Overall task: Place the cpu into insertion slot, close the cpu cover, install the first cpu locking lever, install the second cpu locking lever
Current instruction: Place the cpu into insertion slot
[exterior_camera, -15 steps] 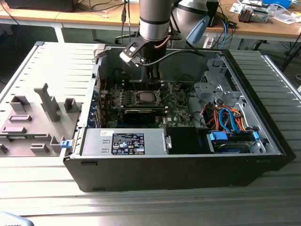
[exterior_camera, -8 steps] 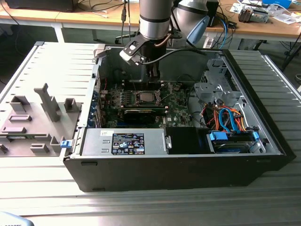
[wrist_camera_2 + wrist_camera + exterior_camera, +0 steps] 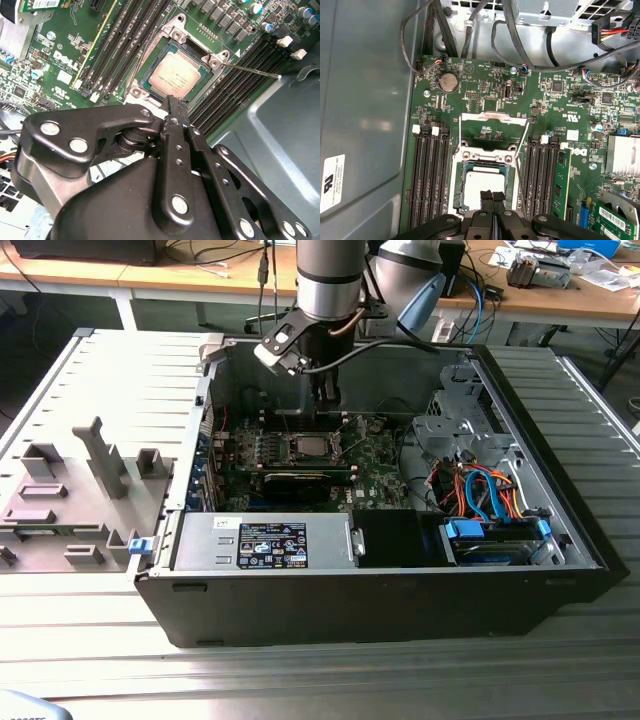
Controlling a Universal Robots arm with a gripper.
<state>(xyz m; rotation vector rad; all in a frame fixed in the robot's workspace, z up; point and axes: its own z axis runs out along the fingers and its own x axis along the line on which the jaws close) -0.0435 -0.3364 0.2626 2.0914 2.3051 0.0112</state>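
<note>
Silver-grey cpu inside insertion slot rim, cpu cover open

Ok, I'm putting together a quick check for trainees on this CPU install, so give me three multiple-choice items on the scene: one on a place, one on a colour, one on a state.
1. Where is the cpu?
A) outside the computer case
B) in the insertion slot
C) on the memory slots

2. What colour is the motherboard?
A) blue
B) red
C) green

3. How is the cpu cover?
A) open, tilted back off the slot
B) shut over the chip
C) taken out of the case

Answers:
1 B: the chip's silver face lies flat inside the slot's metal rim, with the gripper by its edge.
2 C: the board is green in both wrist views.
3 A: the frame stands back from the slot, and the board shows through its window.
</note>
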